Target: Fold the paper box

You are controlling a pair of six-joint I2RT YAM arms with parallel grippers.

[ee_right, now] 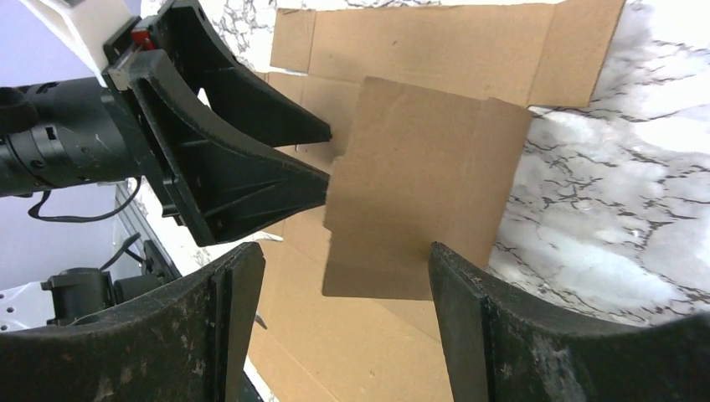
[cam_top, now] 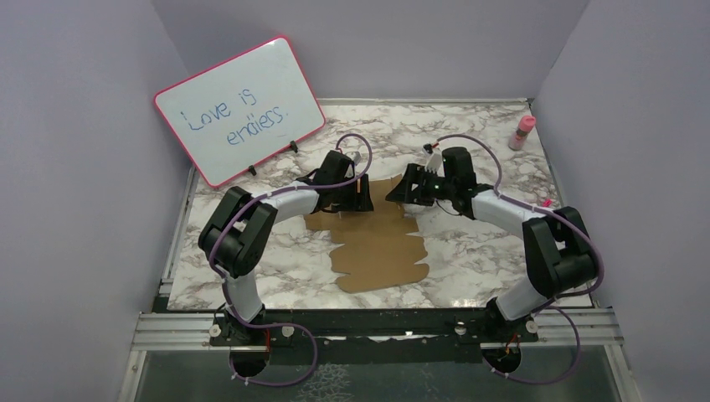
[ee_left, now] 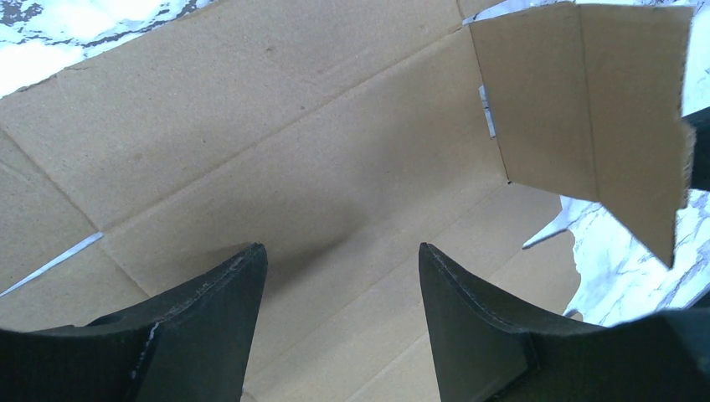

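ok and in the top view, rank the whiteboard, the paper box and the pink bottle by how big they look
1. whiteboard: looks largest
2. paper box: next, but its far end is partly hidden, so the gap to the whiteboard is unsure
3. pink bottle: clearly the smallest

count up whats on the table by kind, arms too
paper box: 1
whiteboard: 1
pink bottle: 1
pink marker: 1
robot arms: 2, left arm and right arm
total: 6
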